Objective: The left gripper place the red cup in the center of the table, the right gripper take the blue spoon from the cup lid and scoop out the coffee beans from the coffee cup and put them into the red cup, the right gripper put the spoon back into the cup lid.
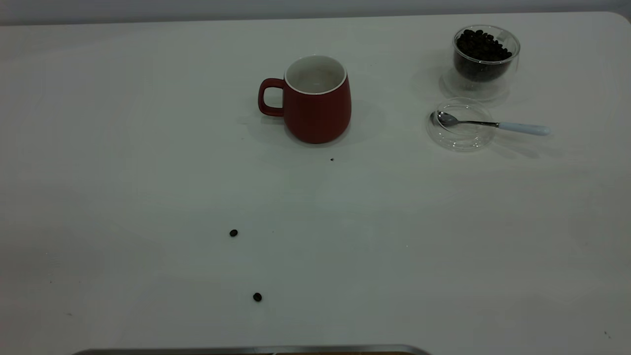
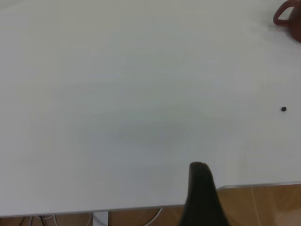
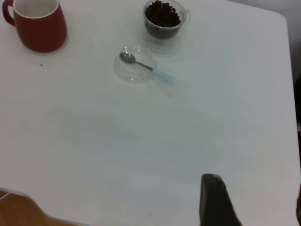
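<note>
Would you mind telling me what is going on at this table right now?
Nothing is being handled at the moment. The red cup stands near the middle of the table. The blue spoon rests with its bowl in the cup lid, beside the coffee cup full of coffee beans. Two stray beans lie loose on the table. Both arms hang back at the near edge.

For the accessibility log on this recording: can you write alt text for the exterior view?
A red cup stands upright near the middle of a white table, handle toward the view's left. At far right, a glass cup holds coffee beans; in front of it a blue spoon lies across a glass lid. Two stray beans lie nearer the camera; no arm shows.
</note>
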